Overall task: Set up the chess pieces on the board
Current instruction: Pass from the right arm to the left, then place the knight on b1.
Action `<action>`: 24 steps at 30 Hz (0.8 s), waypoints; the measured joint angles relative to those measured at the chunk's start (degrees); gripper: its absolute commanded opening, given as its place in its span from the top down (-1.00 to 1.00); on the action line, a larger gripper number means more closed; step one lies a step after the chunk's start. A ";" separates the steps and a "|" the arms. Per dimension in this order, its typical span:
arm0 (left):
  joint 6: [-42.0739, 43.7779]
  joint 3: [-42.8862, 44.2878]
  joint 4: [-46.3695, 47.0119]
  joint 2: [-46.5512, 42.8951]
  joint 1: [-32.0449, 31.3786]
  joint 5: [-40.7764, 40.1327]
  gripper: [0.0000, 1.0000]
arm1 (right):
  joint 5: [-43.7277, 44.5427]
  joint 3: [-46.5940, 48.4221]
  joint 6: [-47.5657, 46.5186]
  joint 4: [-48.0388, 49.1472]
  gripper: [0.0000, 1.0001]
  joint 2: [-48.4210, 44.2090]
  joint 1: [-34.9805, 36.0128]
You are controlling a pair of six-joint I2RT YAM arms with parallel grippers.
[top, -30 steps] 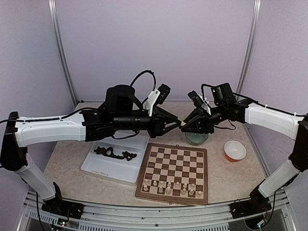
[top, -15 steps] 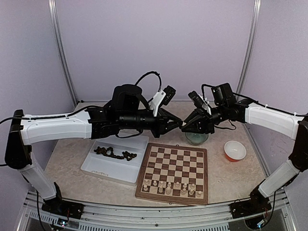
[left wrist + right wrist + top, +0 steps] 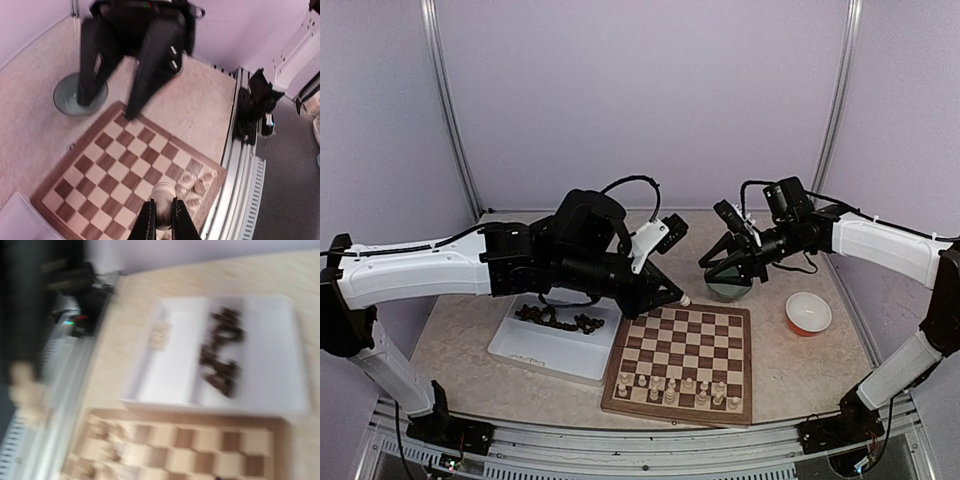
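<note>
**Step in hand:** carrying one cream piece to the board. The left pincer is pressed together on a cream piece, pinching it at a tilt near its head. In the overhead view the piece hangs above the middle of the far edge of the board. The right pincer stands spread and holds nothing, over the grey-green dish toward the far edge of the bench.

**Progress:** judged early. Some cream pieces stand in the board rows nearest the near edge of the bench, with gaps. The dark pieces lie heaped in the white tray, left of the board.

**Next move calls for:**
1. Bring the held piece over a vacant square in the cream rows.
2. Lower it vertically, clear of the standing neighbours.
3. Spread the fingers only once the base is seated.

**Not readable:**
- The right wrist view is motion-blurred, so its own fingers cannot be made out.
- Which square lies under the held piece cannot be fixed.
- Piece types are too small to tell.
- The dish contents are partly covered by the right pincer.
</note>
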 measured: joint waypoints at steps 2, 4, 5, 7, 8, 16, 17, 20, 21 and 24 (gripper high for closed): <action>-1.22 -1.73 -4.98 -1.92 -2.64 -1.27 0.98 | 2.01 0.00 -0.87 -0.50 0.08 0.00 -2.08; -2.89 -4.15 -8.48 -3.54 -5.07 -2.29 0.98 | 3.82 0.00 -1.53 -0.98 0.08 0.00 -3.41; -3.91 -5.90 -9.92 -4.37 -6.25 -2.73 0.99 | 4.44 0.00 -1.70 -1.20 0.08 -0.02 -3.80; -5.77 -8.83 -11.74 -5.42 -7.65 -3.21 0.99 | 5.62 0.00 -2.16 -1.64 0.07 0.00 -4.02; -6.58 -10.25 -12.20 -5.68 -8.11 -3.48 0.99 | 5.92 0.00 -2.34 -1.81 0.08 0.00 -4.02; -9.75 -14.05 -13.33 -3.80 -9.33 -4.59 0.97 | 7.15 0.00 -3.02 -2.25 0.06 0.00 -4.02; -9.81 -14.05 -13.35 -3.13 -9.38 -4.57 0.96 | 7.28 0.00 -3.04 -2.27 0.06 -0.02 -4.02; -9.79 -14.03 -13.38 -0.68 -9.55 -4.66 0.96 | 7.61 0.00 -3.10 -2.27 0.06 -0.02 -4.02; -9.77 -14.03 -13.42 0.02 -9.60 -4.68 0.96 | 7.67 0.00 -3.15 -2.27 0.06 -0.02 -4.02; -9.60 -14.01 -13.57 1.97 -9.57 -4.72 0.95 | 7.82 0.00 -3.19 -2.27 0.06 -0.09 -4.02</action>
